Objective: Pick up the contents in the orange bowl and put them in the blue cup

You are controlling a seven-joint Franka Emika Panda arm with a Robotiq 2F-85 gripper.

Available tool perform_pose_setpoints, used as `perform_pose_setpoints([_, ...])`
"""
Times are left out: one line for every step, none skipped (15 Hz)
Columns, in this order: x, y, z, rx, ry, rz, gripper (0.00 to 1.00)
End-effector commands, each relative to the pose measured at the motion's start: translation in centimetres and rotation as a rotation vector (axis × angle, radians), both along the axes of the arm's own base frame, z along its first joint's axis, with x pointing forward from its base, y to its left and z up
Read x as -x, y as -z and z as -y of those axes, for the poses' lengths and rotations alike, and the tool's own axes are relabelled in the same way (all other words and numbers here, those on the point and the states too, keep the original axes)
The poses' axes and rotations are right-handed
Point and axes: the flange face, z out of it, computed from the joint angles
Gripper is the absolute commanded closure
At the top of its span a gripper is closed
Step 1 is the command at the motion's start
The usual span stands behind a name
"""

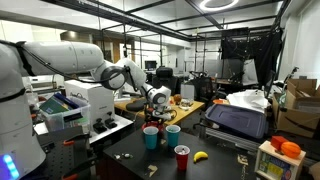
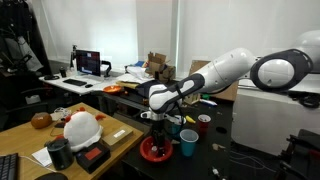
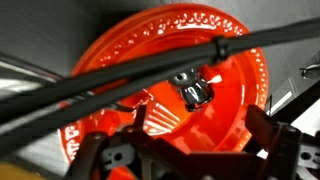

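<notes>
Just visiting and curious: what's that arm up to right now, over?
Gripper open, above orange bowl. Small dark metal object lies in bowl, not yet picked. Blue cup stands beside. Cables cross wrist view only.

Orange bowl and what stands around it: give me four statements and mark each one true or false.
1. A small dark metallic item lies in the orange bowl. True.
2. The hand is shut on that item. False: the hand is open above the bowl, and the item lies untouched.
3. The blue cup stands inside the bowl. False: it stands beside the bowl.
4. A banana lies near a red cup. True.
</notes>
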Motion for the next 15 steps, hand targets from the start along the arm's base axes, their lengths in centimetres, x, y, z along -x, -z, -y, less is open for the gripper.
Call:
perform_pose_setpoints([-0.2,0.4,1.0,-0.006,-0.034,0.024,0.00])
perform_pose_setpoints([-0.2,0.5,1.3,-0.011,-0.038,0.023,0.00])
perform_pose_setpoints([-0.2,0.6,1.5,-0.016,-0.035,0.025,0.00])
perform_pose_setpoints([-0.3,0.6,1.7,-0.020,-0.030,0.034,0.00])
perform_pose_setpoints([-0.4,0.7,1.9,-0.021,-0.025,0.046,0.00])
perform_pose_setpoints([-0.5,0.9,2.1,-0.024,-0.013,0.053,0.00])
perform_pose_setpoints([-0.5,1.0,2.2,-0.028,-0.001,0.060,0.00])
perform_pose_setpoints([-0.6,1.1,2.3,-0.031,0.008,0.073,0.00])
perform_pose_setpoints([-0.7,1.1,2.4,-0.036,0.020,0.085,0.00])
perform_pose_setpoints([-0.8,1.2,2.5,-0.039,0.030,0.099,0.00])
perform_pose_setpoints([-0.8,1.4,2.6,-0.043,0.038,0.109,0.00])
perform_pose_setpoints([-0.8,1.5,2.7,-0.044,0.041,0.118,0.00])
perform_pose_setpoints([-0.7,1.7,2.8,-0.045,0.044,0.124,0.00])
perform_pose_setpoints([-0.6,1.9,2.9,-0.047,0.046,0.124,0.00])
perform_pose_setpoints([-0.6,2.0,3.0,-0.048,0.047,0.125,0.00])
